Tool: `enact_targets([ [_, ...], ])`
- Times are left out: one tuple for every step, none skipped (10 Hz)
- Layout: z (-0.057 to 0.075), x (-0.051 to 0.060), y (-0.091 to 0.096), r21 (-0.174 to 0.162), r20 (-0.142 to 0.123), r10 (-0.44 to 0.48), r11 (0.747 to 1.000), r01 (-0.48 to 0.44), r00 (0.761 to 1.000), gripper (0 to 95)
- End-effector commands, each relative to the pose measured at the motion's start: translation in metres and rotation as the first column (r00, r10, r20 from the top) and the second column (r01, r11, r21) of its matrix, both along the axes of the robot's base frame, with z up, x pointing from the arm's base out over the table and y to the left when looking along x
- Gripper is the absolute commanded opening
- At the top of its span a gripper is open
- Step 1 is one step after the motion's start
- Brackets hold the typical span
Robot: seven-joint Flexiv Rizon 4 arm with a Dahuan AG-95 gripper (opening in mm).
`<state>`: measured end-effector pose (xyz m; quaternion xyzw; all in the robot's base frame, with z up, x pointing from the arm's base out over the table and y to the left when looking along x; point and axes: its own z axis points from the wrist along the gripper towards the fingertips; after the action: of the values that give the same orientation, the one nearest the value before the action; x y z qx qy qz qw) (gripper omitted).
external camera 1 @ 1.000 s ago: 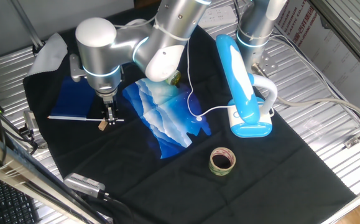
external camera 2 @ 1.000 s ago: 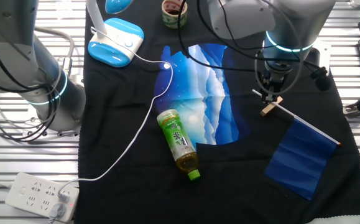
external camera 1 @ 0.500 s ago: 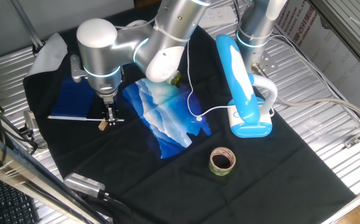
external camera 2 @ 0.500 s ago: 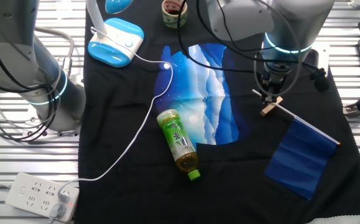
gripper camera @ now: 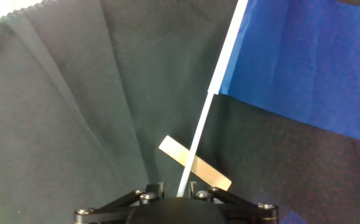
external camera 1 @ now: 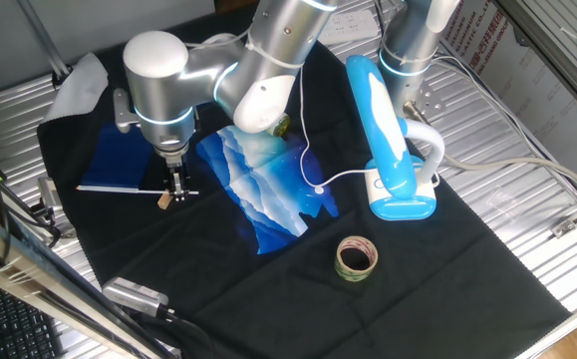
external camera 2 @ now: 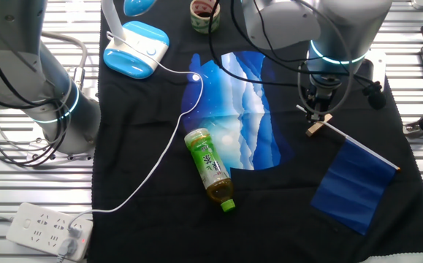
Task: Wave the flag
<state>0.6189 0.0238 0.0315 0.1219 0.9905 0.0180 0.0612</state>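
The flag lies flat on the black cloth, its dark blue cloth [external camera 1: 119,158] at the left and its thin white stick [external camera 1: 119,188] running along the near edge. It also shows in the other fixed view [external camera 2: 353,186] and in the hand view [gripper camera: 304,68]. My gripper [external camera 1: 175,189] is down at the free end of the stick, beside a small tan wooden block [external camera 1: 165,201] that lies under the stick. In the hand view the stick [gripper camera: 198,134] runs between the two fingers of the gripper [gripper camera: 178,190], with a gap on each side. The jaws stand open around it.
A blue-and-white patterned cloth [external camera 1: 263,194] lies right of the gripper. A green tea bottle [external camera 2: 212,168] lies on its edge. A blue-white desk lamp [external camera 1: 388,140] with a white cable, a tape roll [external camera 1: 356,257] and a power strip [external camera 2: 47,230] are farther off.
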Motion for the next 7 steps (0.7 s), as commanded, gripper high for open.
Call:
enact_targets([
  [-0.0002,0.0001,0.0002,0.001,0.003,0.001,1.000,-0.001,1.000,19.0],
  [-0.0008,-0.0001,0.0001,0.002,0.005,0.002,1.000,-0.002,1.000,19.0],
  [-0.0015,-0.0002,0.0000,0.002,0.009,0.002,1.000,-0.002,1.000,19.0],
  [-0.0017,-0.0002,0.0000,0.002,0.009,0.002,1.000,-0.002,1.000,19.0],
  [-0.0019,-0.0004,-0.0001,0.001,0.009,0.003,1.000,-0.003,1.000,19.0],
  [-0.0020,-0.0005,-0.0001,0.002,0.010,0.003,1.000,-0.003,1.000,0.0],
  [-0.0020,-0.0006,-0.0001,0.003,0.011,0.003,1.000,-0.003,1.000,0.0],
])
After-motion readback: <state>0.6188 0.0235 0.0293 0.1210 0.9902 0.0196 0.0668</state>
